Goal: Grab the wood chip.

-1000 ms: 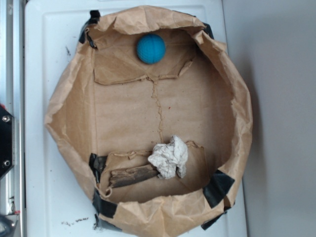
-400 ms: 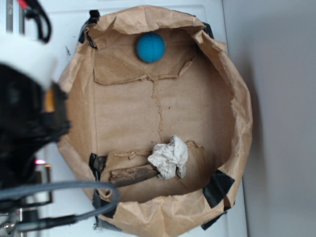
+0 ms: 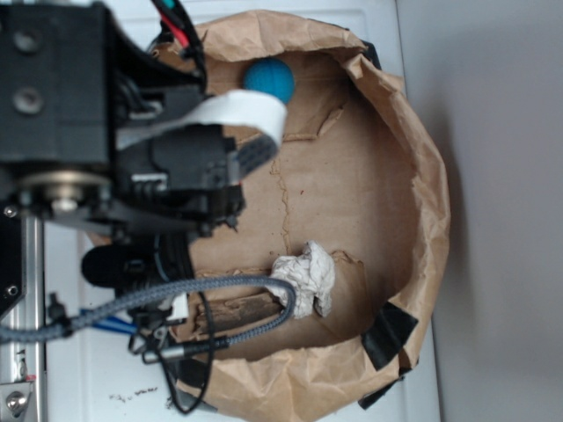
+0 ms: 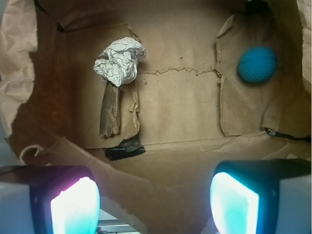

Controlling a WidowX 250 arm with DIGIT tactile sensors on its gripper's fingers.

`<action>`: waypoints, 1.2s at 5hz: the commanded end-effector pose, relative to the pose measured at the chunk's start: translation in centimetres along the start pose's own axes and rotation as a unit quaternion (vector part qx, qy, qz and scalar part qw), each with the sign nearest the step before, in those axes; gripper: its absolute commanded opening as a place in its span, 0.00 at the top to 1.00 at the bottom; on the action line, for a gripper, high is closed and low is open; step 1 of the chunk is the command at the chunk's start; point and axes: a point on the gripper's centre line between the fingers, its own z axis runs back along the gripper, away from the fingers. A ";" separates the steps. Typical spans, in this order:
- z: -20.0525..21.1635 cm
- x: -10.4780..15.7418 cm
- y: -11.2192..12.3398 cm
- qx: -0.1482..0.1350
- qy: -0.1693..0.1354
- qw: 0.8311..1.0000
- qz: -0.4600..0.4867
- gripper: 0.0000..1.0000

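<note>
From the exterior view the wood chip lies low in the frame, touching the paper wad, and in the wrist view the gripper is wide open, so it should reach upper left for the chip only.

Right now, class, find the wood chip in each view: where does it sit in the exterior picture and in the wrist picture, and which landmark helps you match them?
Exterior: the wood chip lies low and left of centre in the paper bag, partly behind a grey cable.
Wrist: the chip stands left of centre, running down the picture.
Shared landmark: the crumpled paper wad touching one end of the chip.
</note>
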 end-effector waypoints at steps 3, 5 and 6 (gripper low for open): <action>-1.8 3.8 0.3 -0.006 -0.022 0.999 0.040 0.00; -6.1 5.1 -1.9 -0.021 -0.044 0.998 0.028 0.00; -7.4 3.3 -3.3 -0.051 -0.063 0.997 0.002 0.00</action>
